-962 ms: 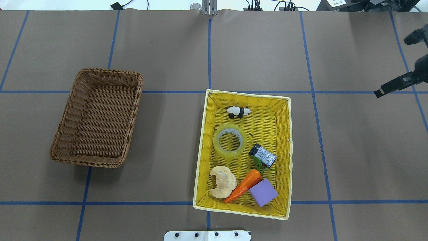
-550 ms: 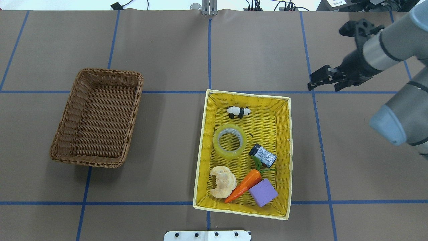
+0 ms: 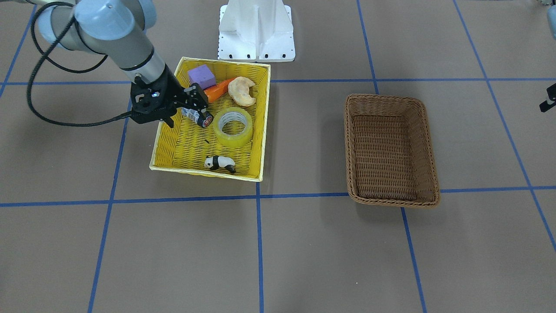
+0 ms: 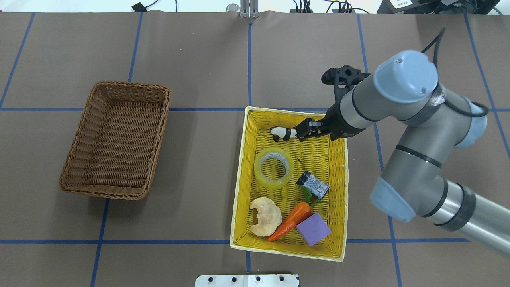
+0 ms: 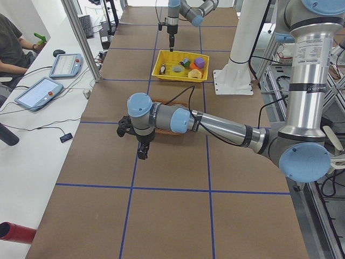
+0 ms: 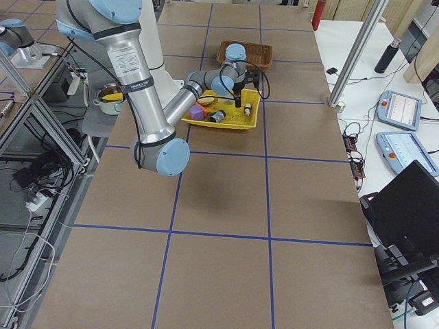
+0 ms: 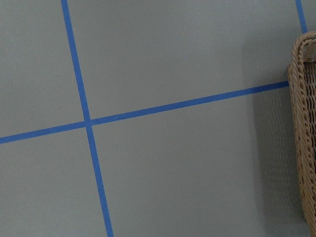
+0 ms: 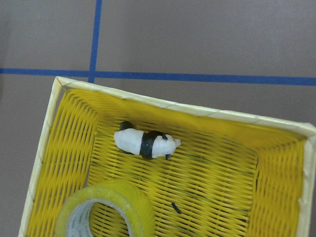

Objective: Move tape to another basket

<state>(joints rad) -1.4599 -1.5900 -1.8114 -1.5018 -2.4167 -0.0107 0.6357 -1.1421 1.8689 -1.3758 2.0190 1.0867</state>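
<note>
The tape (image 4: 274, 167), a yellowish-green roll, lies flat in the middle of the yellow basket (image 4: 242, 179); it also shows in the front view (image 3: 234, 127) and at the bottom of the right wrist view (image 8: 106, 212). The brown wicker basket (image 4: 131, 85) stands to the left, with nothing in it. My right gripper (image 4: 314, 133) hangs open and empty over the yellow basket's far right part, beside the panda and above the tape's level. My left gripper (image 3: 548, 98) sits off past the brown basket (image 3: 391, 98), only partly in view. I cannot tell whether it is open or shut.
The yellow basket also holds a toy panda (image 4: 283, 133), a grey cylinder with a black cap (image 4: 314, 185), a croissant (image 4: 265, 216), a carrot (image 4: 293, 221) and a purple block (image 4: 313, 229). The left wrist view shows the brown basket's rim (image 7: 303, 138).
My right arm has swept in from the table's right edge to over the far end of the yellow basket. The tape and both baskets have not moved.
</note>
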